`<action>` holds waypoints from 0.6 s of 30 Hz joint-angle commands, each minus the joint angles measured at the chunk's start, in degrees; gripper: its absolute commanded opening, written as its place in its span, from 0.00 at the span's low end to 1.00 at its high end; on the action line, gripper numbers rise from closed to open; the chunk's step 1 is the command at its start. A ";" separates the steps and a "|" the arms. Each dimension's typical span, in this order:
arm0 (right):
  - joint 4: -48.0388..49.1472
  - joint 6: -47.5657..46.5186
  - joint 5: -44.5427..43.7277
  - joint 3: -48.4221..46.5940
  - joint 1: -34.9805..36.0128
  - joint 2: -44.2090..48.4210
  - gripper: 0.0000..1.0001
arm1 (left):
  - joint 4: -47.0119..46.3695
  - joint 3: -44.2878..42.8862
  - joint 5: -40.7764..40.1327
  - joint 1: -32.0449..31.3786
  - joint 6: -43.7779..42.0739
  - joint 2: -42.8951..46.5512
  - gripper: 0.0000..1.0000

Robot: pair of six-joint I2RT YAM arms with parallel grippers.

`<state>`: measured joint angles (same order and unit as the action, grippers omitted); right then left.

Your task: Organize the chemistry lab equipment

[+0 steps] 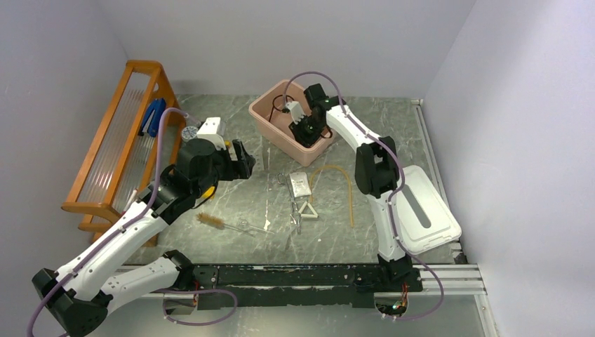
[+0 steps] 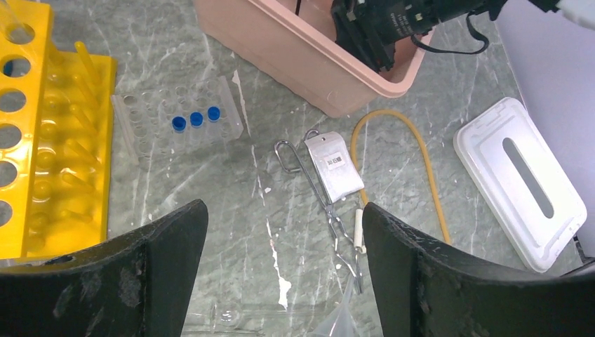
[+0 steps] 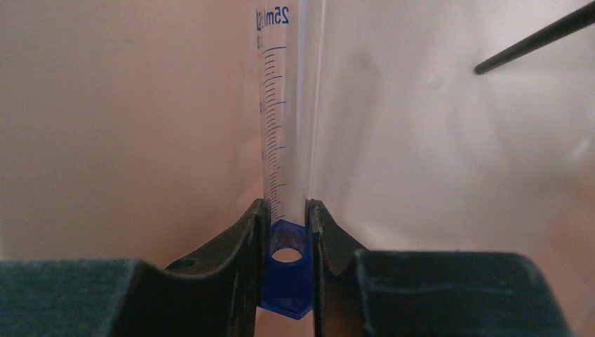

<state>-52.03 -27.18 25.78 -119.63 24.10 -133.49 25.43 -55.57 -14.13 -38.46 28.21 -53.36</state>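
1. Chemistry lab equipment [image 1: 293, 203] lies scattered over a grey-green marbled bench [image 1: 231, 203] veined with white. Pale, bare walls close the bench in at the back and on both sides. A metal rail [image 1: 449, 270] runs along the near edge.
2. At mid-bench, metal tongs [image 2: 330, 207] overlap a silver packet [image 2: 333, 165]. A white triangle [image 1: 306, 210] lies just beside the tongs' near end. Tan rubber tubing [image 2: 421, 165] arches to their right.
3. A brown-bristle wire brush [image 1: 210, 221] lies closer to the arms, left of the triangle.
4. Farther back, three blue-capped clear tubes [image 2: 196, 119] stand in a clear holder, next to a yellow tube rack [image 2: 42, 140].
5. A pink tub [image 1: 263, 119] sits toward the back of the bench. A white lid [image 1: 428, 210] lies flat near the right wall. A wooden rack [image 1: 144, 65] stands against the left wall.
6. The left hand [image 2: 282, 210] hovers above the bench with its fingers spread wide and nothing between them.
7. The right hand [image 3: 288, 207] reaches down into the tub. Its fingers are clamped on the blue base of a clear graduated cylinder [image 3: 284, 140] marked 25ml, with the tub's pink wall behind it. Whether the cylinder stands upright cannot be told.
8. A thin black rod [image 3: 533, 38] crosses the upper right corner of the right wrist view.
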 commanded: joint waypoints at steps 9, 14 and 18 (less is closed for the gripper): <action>-0.93 0.16 -1.59 -2.74 -0.11 -4.54 0.09 | -4.18 2.18 2.01 -0.10 1.84 0.89 0.83; -0.05 0.88 -1.06 -2.48 -0.10 -4.50 0.23 | -4.26 2.28 1.74 -0.12 1.46 1.39 0.83; 0.59 2.04 -0.50 -2.67 -0.11 -3.60 0.34 | -3.38 2.22 1.78 -0.12 1.24 0.98 0.83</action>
<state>-52.84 -26.50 24.82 -121.03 24.10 -137.84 23.40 -53.47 -13.26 -38.46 29.45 -52.69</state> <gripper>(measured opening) 0.305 0.832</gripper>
